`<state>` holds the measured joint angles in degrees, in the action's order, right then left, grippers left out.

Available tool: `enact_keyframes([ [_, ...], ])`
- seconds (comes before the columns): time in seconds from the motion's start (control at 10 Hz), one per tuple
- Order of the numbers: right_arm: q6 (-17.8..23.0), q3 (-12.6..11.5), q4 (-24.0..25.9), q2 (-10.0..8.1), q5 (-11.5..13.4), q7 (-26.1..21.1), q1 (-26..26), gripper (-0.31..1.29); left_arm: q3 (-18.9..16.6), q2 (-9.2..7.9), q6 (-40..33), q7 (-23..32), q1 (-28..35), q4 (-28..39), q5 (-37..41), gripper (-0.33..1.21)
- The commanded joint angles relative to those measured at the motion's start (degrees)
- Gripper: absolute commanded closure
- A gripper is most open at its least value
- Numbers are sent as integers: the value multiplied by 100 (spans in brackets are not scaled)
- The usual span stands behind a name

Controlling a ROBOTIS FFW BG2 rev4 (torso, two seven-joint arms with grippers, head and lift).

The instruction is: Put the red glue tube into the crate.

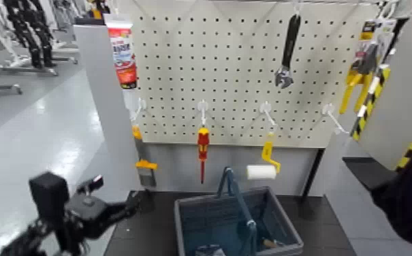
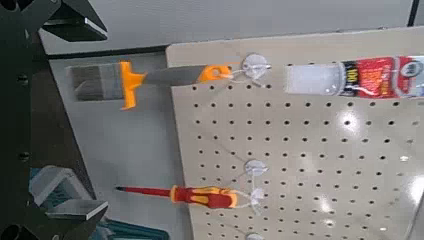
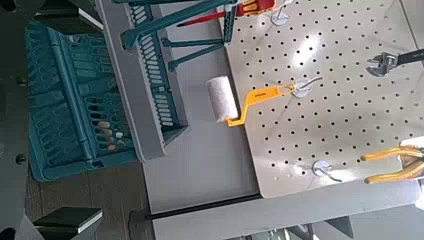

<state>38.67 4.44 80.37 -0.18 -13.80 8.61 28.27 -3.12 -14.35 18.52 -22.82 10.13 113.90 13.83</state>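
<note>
Red glue tube point(image 1: 122, 54) is hung, uncrated; left gripper point(image 2: 104, 120), below it, and right gripper point(image 3: 100, 120), right of the crate point(image 1: 293, 238), are spread wide, empty.

Crate point(image 1: 180, 228): matt plastic, slotted walls, smooth hoop handles. Tube point(image 1: 122, 54): glossy printed plastic; pegboard point(image 1: 242, 75): smooth painted panel with shiny glare spots, material unclear — screwdriver point(image 1: 203, 139): smooth glossy plastic-looking grip. Wrench point(image 1: 284, 78) jaw end is bare shiny metal — roller point(image 1: 261, 171) sleeve soft matt nap, floor point(image 1: 52, 136) smooth, glossy.
</note>
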Motion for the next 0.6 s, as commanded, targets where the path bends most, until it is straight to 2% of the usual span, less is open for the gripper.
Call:
enact_keyframes([
  [0.1, 0, 4, -4, 694, 0, 0, -5, 2, -320, -50, 750, -565, -767, 54, 138, 15],
  [0.4, 0, 13, -4, 694, 0, 9, -14, 2, -355, -454, 1146, -724, -1505, -69, 665, 15],
  [0.6, 18, 21, -4, 694, 0, 27, -14, 2, -399, -507, 1330, -996, -2006, -307, 876, 14],
])
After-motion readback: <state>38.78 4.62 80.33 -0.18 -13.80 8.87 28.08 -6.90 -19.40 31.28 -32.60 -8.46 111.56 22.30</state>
